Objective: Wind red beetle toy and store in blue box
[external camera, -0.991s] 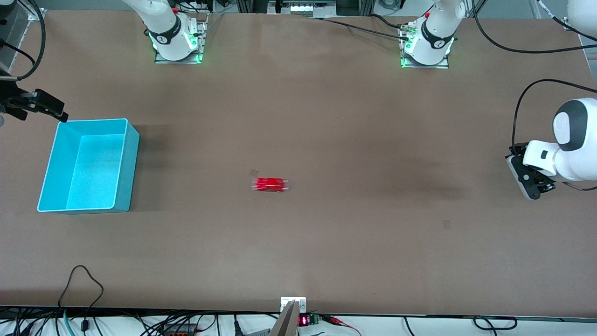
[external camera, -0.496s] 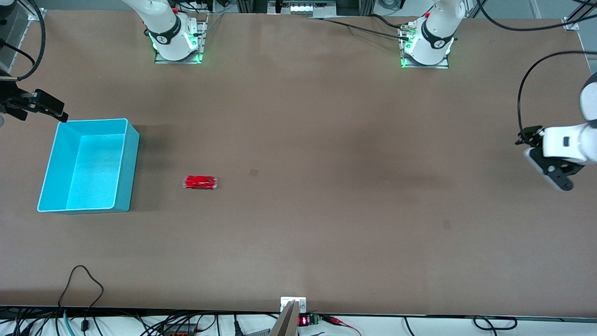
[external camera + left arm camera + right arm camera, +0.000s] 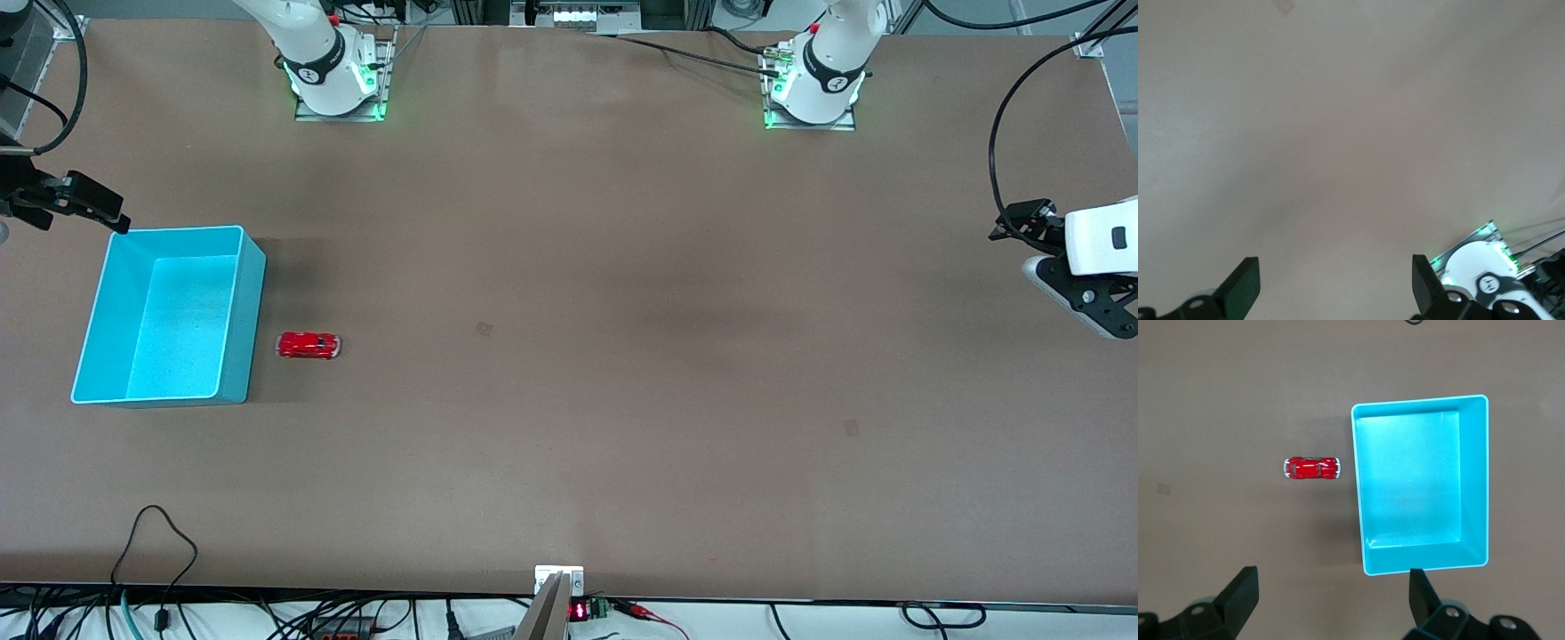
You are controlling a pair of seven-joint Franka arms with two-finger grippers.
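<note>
Table edge: cables (image 3: pixel 151 533) trail along the table (image 3: pixel 569 462) rim nearest the front camera, with a small lit display (image 3: pixel 578 611) at its middle.

Red beetle toy: the red beetle toy (image 3: pixel 308 345) sits on its wheels on the bare tabletop, outside the bin, toward the right arm's end of the table. In the right wrist view the red beetle toy (image 3: pixel 1311 468) shows its silvery bumpers at both ends, one end pointing at the box wall.

Gap: the car is just beside the long wall of the blue box (image 3: pixel 244 311), with a sliver of table showing between them; not touching.

Blue box: open top, nothing on its floor, lying lengthwise near to far. In the right wrist view the blue box (image 3: pixel 1475 480) shows all four walls and a bare floor.

Left gripper: the left gripper (image 3: pixel 1080 293) hangs in the air over the table edge at the left arm's end, well apart from car and box. Its wrist camera shows the left gripper (image 3: pixel 1331 290) with fingers spread wide over plain tabletop, holding nothing.

Right gripper: the right gripper (image 3: pixel 89 203) hovers over the box corner farthest from the front camera. In its own view the right gripper (image 3: pixel 1328 600) has its fingers set wide apart, nothing between them.

Bases: both arm bases (image 3: pixel 338 84) glow green along the table's farthest edge.
</note>
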